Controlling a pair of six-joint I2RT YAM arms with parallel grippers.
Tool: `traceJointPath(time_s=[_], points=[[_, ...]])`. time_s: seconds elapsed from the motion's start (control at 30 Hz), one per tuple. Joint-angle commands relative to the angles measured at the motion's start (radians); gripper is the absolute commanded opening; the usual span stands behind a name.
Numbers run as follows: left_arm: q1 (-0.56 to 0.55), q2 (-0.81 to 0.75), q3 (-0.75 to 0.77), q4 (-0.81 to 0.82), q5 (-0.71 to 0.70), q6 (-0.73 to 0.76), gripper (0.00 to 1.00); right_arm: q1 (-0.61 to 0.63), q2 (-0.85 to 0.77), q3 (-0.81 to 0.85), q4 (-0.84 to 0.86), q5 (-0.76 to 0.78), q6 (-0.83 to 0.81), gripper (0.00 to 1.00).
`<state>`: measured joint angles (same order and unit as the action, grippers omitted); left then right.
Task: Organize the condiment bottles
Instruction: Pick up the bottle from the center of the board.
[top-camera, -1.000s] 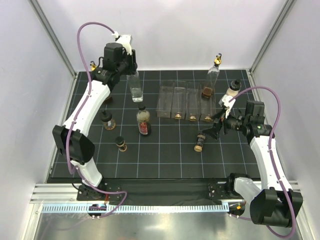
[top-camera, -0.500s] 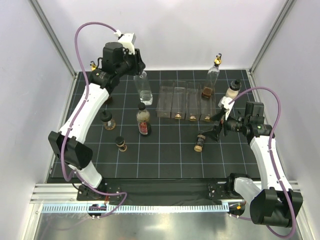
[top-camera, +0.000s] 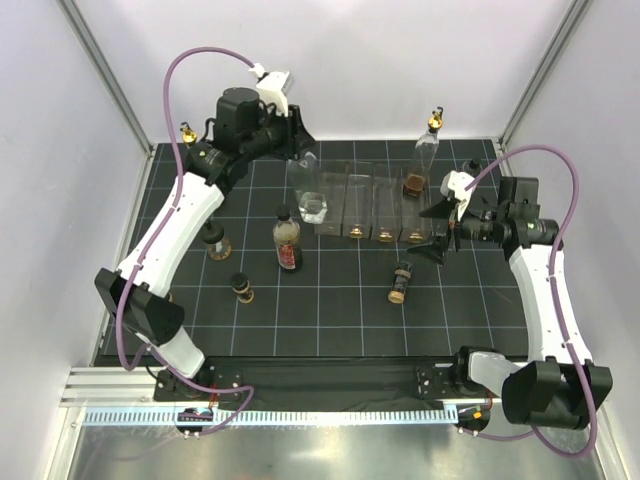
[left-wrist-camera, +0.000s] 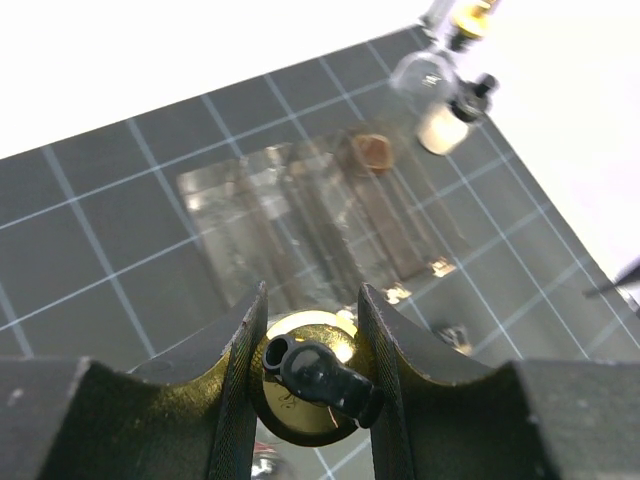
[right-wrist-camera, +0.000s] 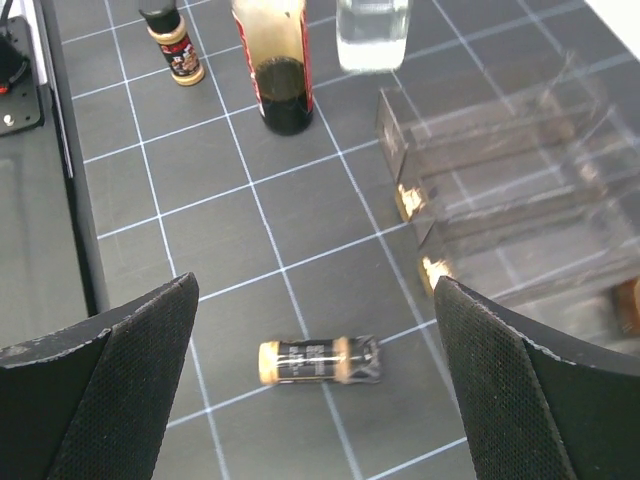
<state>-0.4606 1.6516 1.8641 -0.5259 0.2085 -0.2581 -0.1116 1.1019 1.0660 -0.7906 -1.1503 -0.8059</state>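
Slippage worried us, since the left gripper (left-wrist-camera: 308, 300) had its jaws clamped only on the gold spout (left-wrist-camera: 300, 400) of the tilted clear bottle (top-camera: 310, 195) at the rack's (top-camera: 385, 205) left end, upper centre, while the right gripper's (right-wrist-camera: 315, 288) jaws stood apart.

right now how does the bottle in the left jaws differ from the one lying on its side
The held bottle is tall and clear; the lying bottle is short and dark. The held bottle is near upright, its gold spout in the left jaws; the lying bottle is untouched. Both show gold at one end.
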Motion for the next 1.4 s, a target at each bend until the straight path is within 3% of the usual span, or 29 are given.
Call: traceJointPath(time_s=[0.0,0.3,0.6,1.0,1.37], points=[[-0.036,-0.073,0.067,0.087,0.075,-0.023,0.00,0.016,0.032,0.106,-0.117,-0.071,-0.143,1.00],[-0.088,-0.085,0.066,0.076,0.147,-0.027,0.00,0.108,0.064,0.206,-0.147,-0.060,-0.200,1.00],[-0.135,-0.099,0.037,0.067,0.250,-0.024,0.00,0.260,0.119,0.307,-0.101,-0.003,-0.142,1.00],[-0.161,-0.142,-0.009,0.067,0.497,0.016,0.00,0.365,0.213,0.368,-0.056,-0.109,-0.061,1.00],[-0.184,-0.168,-0.028,0.067,0.594,0.016,0.00,0.398,0.223,0.319,0.125,-0.226,0.137,1.00]])
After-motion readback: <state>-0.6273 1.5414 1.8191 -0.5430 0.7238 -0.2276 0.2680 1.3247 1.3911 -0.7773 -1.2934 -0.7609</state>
